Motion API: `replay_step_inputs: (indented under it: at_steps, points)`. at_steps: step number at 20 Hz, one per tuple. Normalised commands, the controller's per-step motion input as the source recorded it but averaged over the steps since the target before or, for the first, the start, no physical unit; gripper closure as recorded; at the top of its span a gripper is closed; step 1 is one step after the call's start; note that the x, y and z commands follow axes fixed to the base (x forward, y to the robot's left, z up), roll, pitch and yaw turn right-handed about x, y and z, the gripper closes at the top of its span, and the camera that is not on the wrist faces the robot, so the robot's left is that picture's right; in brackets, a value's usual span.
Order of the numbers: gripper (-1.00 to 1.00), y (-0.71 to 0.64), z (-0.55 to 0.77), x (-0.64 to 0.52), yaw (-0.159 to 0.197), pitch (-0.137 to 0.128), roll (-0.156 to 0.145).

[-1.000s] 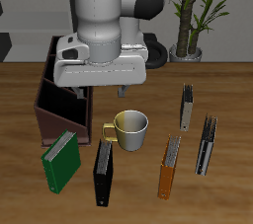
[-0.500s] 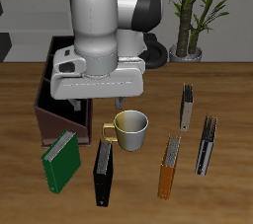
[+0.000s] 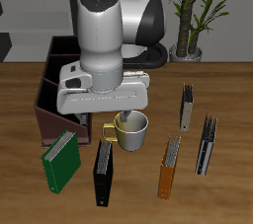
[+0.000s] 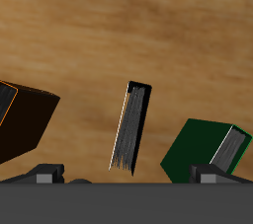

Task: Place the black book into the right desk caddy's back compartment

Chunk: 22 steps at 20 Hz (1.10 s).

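The black book (image 3: 103, 176) stands upright near the table's front edge, between a green book (image 3: 59, 159) and the mug (image 3: 130, 129). In the wrist view the black book (image 4: 128, 127) sits centred under my gripper (image 4: 128, 175), whose fingertips (image 4: 44, 174) stand wide apart with nothing between them. My gripper (image 3: 102, 119) hangs open above the table just behind the book, beside the mug. The right desk caddy (image 3: 47, 98) is a long maroon box farther back; the arm hides part of it, and its back compartment (image 3: 61, 52) shows at the far end.
An orange book (image 3: 170, 166) and two grey books (image 3: 186, 107) (image 3: 207, 146) lie on the other side of the mug. A potted plant (image 3: 191, 16) stands at the back. In the wrist view the green book (image 4: 203, 147) lies beside the black one.
The arm has come down and forward from over the caddy towards the black book. Nothing on the table has moved.
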Motion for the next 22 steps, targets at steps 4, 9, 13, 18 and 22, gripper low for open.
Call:
replay_step_inputs:
  at_steps: [4, 9, 13, 18, 22]
  points:
    - [-1.00, 0.02, -0.15, 0.01, -0.003, -0.012, 0.009]
    - [-1.00, -0.05, -0.25, 0.01, -0.010, -0.013, -0.011]
    - [-1.00, -0.08, -0.24, -0.03, -0.002, -0.008, -0.020]
    - [-1.00, -0.07, -0.17, 0.01, -0.017, 0.002, -0.013]
    - [-1.00, 0.02, -0.12, 0.05, -0.009, -0.002, -0.003]
